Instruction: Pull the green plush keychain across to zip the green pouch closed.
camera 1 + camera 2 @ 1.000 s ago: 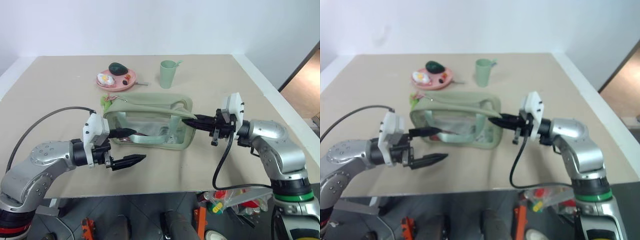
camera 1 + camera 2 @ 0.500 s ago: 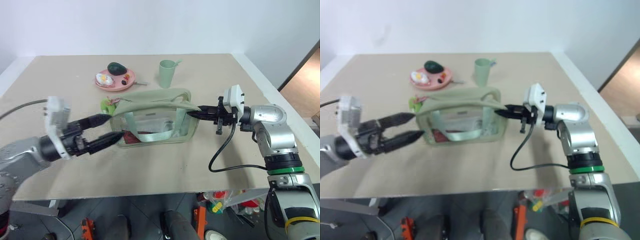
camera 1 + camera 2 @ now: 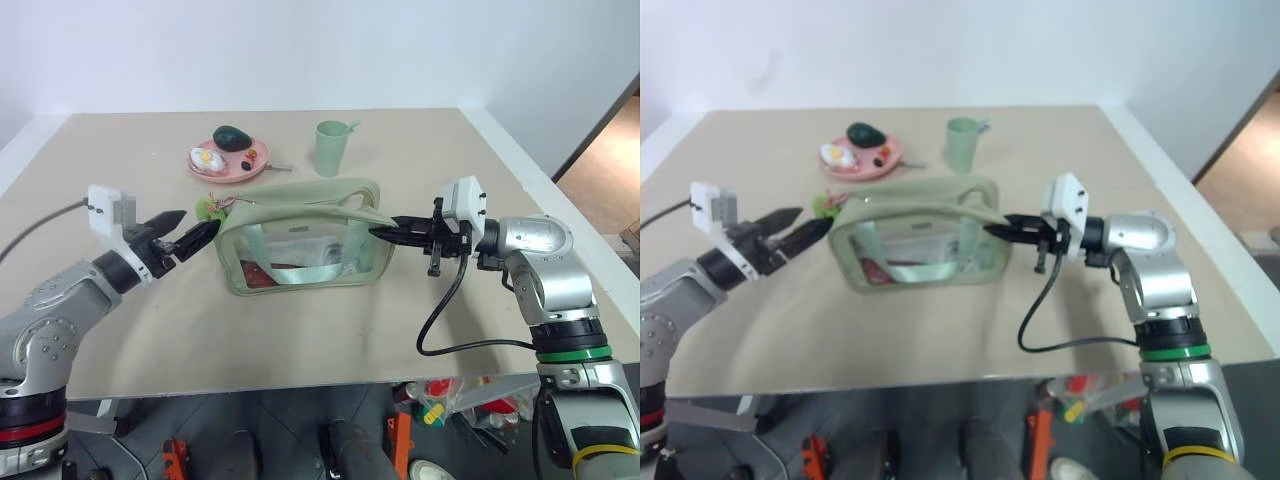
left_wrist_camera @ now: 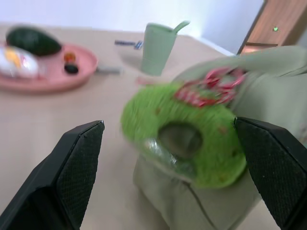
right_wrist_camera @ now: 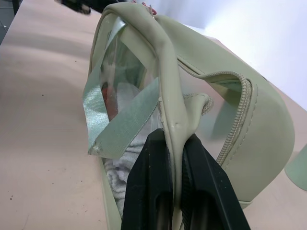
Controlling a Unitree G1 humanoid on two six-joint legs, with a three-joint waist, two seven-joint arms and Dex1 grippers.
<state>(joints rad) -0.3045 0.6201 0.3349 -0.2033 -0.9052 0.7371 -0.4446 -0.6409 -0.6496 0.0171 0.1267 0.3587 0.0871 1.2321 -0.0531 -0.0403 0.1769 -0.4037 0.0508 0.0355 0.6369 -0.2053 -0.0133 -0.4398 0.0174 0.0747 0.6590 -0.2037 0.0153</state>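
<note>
The sage-green pouch (image 3: 300,225) stands upright in the middle of the table, its zipper running along the top. The lime-green plush keychain (image 3: 210,208) hangs at the pouch's left end. My left gripper (image 3: 198,222) is open and level, right at that end. In the left wrist view the keychain (image 4: 192,129) sits between the spread fingers (image 4: 72,163), with no pad touching it. My right gripper (image 3: 380,232) is shut on the pouch's right end. In the right wrist view its fingers (image 5: 153,182) pinch the pouch's fabric edge (image 5: 175,120).
At the back left, a pink plate (image 3: 215,170) carries a dark green avocado toy (image 3: 234,136) and an egg toy. A pale green cup (image 3: 331,148) with a spoon stands behind the pouch. The table's right edge runs close behind my right arm.
My left gripper swung from in front of the pouch around to its left end, up to the keychain. The pouch, slumped a second ago, now stands upright in my right gripper's grip.
</note>
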